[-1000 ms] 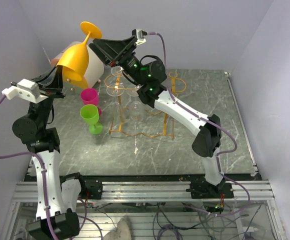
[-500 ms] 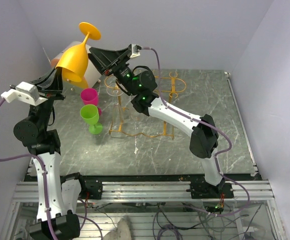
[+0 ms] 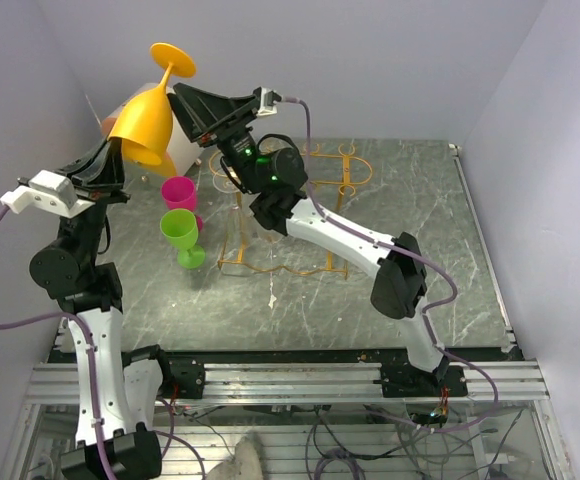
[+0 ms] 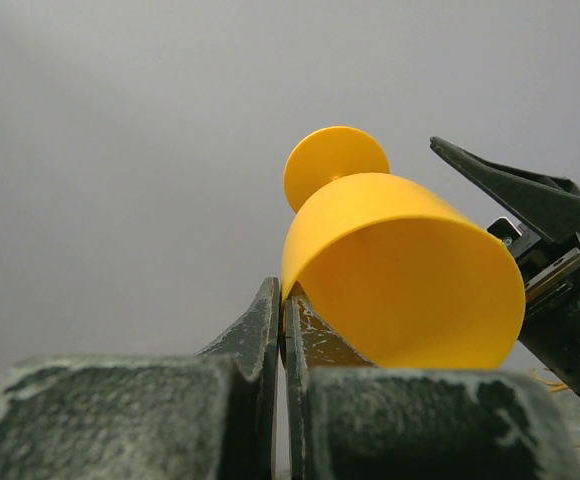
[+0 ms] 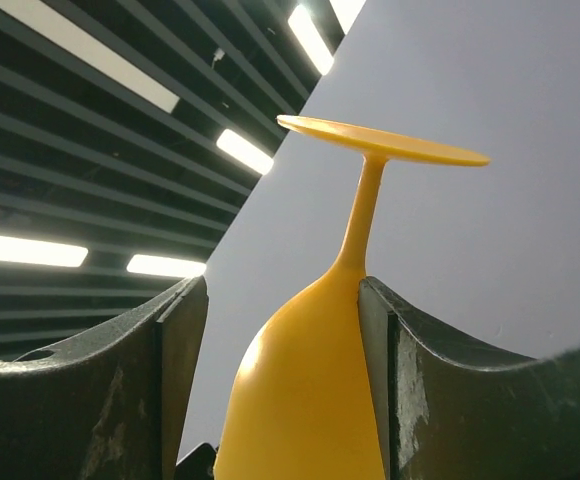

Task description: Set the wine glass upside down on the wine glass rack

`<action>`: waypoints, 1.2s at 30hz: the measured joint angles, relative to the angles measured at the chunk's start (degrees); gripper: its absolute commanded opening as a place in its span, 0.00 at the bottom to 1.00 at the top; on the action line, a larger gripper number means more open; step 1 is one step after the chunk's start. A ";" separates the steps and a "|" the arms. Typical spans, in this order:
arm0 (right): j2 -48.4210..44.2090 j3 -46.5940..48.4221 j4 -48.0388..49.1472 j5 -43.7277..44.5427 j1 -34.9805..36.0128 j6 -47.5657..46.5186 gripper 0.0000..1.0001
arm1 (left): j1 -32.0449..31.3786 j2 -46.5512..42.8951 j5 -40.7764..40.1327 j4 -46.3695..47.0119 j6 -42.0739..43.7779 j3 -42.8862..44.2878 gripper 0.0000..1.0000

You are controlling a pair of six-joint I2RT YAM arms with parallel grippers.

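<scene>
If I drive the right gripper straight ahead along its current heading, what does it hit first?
The yellow wine glass: its bowl sits between the right gripper's open fingers, so the palm would likely meet it first. The left gripper holds its rim.

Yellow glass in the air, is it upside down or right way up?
Upside down, slightly tilted. The yellow glass has its round foot on top and its open mouth below.

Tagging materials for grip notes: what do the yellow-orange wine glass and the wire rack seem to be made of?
The wine glass is probably plastic: opaque, evenly yellow-orange, with a smooth satin sheen and no see-through. The wine glass rack looks like thin metal wire with a gold-toned finish, bent into slim loops and legs.
</scene>
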 measured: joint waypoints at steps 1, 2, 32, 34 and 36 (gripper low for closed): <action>0.35 0.42 0.13 0.37 0.22 0.02 0.61 | 0.07 -0.07 -0.11 0.00 0.00 -0.13 0.07; 0.85 0.94 0.35 0.94 0.48 0.00 0.61 | 0.15 -0.20 -0.28 0.02 -0.02 -0.17 0.07; 3.93 3.76 -4.17 4.17 2.08 1.88 0.35 | 0.83 -1.88 1.73 1.46 -0.59 -4.00 0.07; 3.54 3.21 -3.69 4.28 2.08 1.92 0.32 | 0.81 -2.08 1.88 1.46 -0.55 -4.00 0.07; 3.52 3.06 -3.10 4.28 2.08 2.12 0.29 | 0.81 -2.36 1.92 1.44 -0.31 -4.00 0.07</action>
